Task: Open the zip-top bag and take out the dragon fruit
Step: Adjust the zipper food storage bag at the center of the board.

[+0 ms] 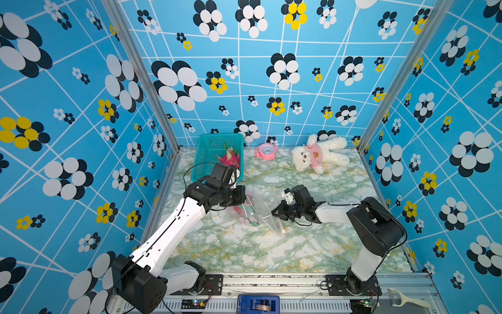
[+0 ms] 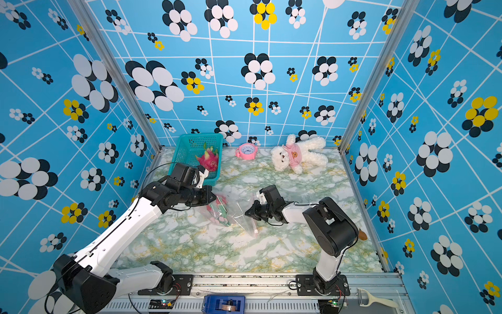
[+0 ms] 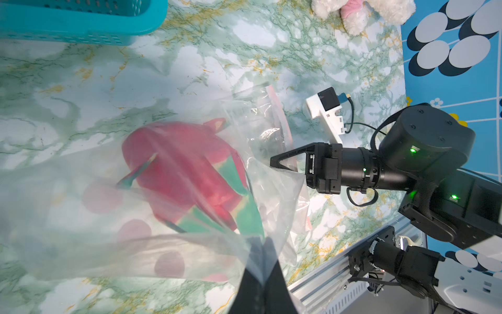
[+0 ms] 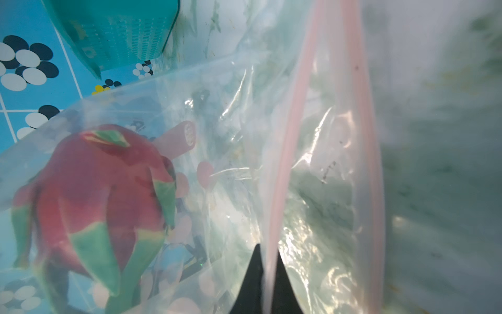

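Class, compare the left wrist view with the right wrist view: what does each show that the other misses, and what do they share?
Only the left wrist view shows the right gripper from outside, pinching the edge of the zip-top bag, plus the teddy bear. Only the right wrist view shows what it pinches: the pink zip strip, clamped between its fingers. Both show the dragon fruit inside the bag and the teal basket.
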You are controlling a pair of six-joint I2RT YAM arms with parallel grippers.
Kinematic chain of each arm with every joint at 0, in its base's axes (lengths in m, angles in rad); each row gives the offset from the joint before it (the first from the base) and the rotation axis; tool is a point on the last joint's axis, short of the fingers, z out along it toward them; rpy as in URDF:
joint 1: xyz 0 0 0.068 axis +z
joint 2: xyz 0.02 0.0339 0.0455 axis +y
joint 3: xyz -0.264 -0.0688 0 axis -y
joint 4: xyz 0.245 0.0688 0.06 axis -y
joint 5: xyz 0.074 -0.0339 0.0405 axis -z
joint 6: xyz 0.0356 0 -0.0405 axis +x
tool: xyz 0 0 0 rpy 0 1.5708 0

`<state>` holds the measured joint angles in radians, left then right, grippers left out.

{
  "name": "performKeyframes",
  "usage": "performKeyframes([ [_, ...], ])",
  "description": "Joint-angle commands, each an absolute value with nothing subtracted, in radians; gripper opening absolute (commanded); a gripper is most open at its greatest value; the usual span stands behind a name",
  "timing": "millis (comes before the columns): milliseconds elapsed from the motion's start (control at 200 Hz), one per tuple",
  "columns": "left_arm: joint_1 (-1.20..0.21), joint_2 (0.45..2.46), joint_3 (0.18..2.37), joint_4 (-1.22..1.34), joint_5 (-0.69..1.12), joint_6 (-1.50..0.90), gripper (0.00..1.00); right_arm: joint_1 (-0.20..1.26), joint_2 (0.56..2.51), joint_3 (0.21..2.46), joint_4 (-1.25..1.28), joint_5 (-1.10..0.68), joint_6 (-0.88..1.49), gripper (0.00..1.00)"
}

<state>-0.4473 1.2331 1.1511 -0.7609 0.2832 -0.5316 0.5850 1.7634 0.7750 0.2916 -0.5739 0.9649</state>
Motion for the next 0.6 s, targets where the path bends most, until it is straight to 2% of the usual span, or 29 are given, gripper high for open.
performKeyframes([
  [0,-0.383,1.195,1.008,-0.686,0.341,-0.544,0.00,0.573,1.741,0.778,0.258,-0.558,0.954,0.09],
  [125,-0.281,1.129,0.877,-0.612,0.406,-0.600,0.01,0.575,1.759,0.788,0.249,-0.569,0.954,0.09],
  [170,-0.257,1.117,0.869,-0.615,0.418,-0.602,0.04,0.575,1.761,0.789,0.243,-0.569,0.953,0.09],
  [265,-0.210,1.091,0.870,-0.647,0.419,-0.595,0.47,0.574,1.768,0.806,0.212,-0.581,0.936,0.10],
  [320,-0.180,1.071,0.868,-0.668,0.397,-0.590,0.60,0.573,1.776,0.821,0.188,-0.589,0.922,0.10],
  [465,-0.098,1.048,0.833,-0.655,0.363,-0.618,0.72,0.572,1.786,0.843,0.159,-0.604,0.908,0.10],
  [595,-0.029,1.069,0.785,-0.577,0.352,-0.650,0.77,0.572,1.790,0.855,0.135,-0.618,0.898,0.10],
])
